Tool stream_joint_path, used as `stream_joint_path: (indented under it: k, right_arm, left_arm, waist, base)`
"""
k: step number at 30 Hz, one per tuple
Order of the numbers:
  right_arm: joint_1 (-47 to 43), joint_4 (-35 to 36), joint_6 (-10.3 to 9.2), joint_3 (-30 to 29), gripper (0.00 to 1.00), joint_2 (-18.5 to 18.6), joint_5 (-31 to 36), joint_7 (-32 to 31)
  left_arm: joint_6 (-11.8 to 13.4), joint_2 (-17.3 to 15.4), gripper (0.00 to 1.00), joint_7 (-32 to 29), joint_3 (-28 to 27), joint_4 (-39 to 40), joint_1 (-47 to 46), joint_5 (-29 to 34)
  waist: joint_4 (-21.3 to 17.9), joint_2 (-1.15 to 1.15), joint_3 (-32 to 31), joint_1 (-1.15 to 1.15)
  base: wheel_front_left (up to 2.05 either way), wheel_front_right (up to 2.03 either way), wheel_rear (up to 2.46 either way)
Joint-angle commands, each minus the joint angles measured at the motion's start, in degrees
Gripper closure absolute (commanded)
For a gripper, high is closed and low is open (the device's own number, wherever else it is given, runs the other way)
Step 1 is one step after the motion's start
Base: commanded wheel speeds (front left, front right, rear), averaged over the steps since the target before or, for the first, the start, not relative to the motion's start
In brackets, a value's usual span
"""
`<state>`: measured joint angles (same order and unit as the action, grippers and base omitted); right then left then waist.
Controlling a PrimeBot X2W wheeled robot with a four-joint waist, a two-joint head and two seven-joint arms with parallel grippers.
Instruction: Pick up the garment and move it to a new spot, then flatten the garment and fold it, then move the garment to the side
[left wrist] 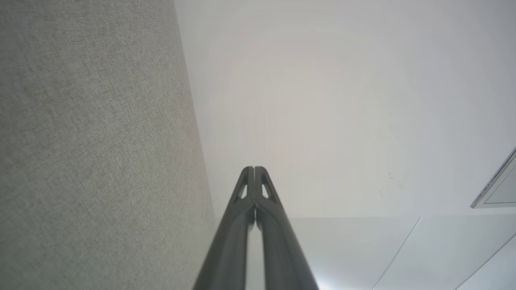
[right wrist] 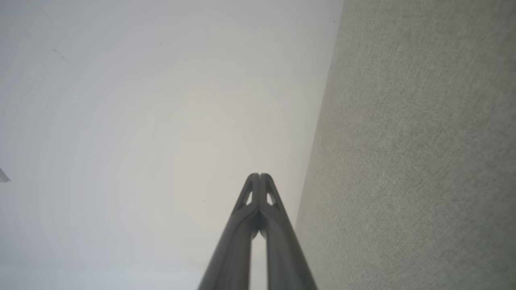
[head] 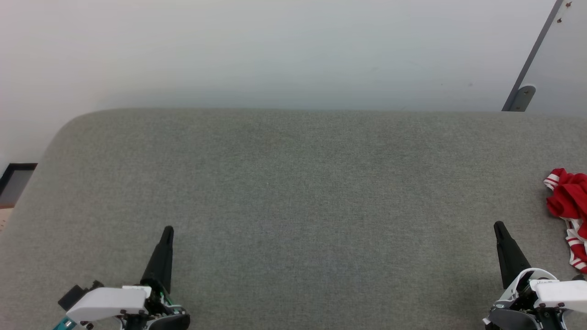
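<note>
The left hand (head: 168,228) and right hand (head: 499,225) were clenched, empty. The garment (head: 567,201) lay crumpled just outboard of the right hand on the surface (head: 293,206). Risk: grasping only its striped trim could let the bundle slip or drag.

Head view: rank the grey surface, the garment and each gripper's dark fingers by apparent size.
1. grey surface, by far.
2. garment, though the frame edge cuts it off.
3. left gripper fingers and right gripper fingers: alike, not ranked.
</note>
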<state>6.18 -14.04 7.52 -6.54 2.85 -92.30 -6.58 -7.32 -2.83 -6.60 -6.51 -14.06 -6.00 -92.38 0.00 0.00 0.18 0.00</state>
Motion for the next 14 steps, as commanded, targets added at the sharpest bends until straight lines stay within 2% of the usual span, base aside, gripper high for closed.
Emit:
stream_joint_path:
  k: [1, 14]
  right_arm:
    - [0.18, -0.03, -0.06, 0.00, 1.00, 0.06, -0.22, -0.13]
    - [0.18, -0.03, -0.06, 0.00, 1.00, 0.06, -0.23, -0.12]
  left_arm:
    - [-0.31, 0.07, 1.00, -0.12, -0.17, -0.05, -0.57, -0.01]
    - [-0.31, 0.07, 1.00, -0.13, -0.18, -0.05, -0.57, 0.00]
  waist:
    - [0.00, 0.00, 0.00, 0.00]
    - [0.00, 0.00, 0.00, 0.00]
  base:
    - [0.00, 0.00, 0.00]
    - [0.00, 0.00, 0.00]
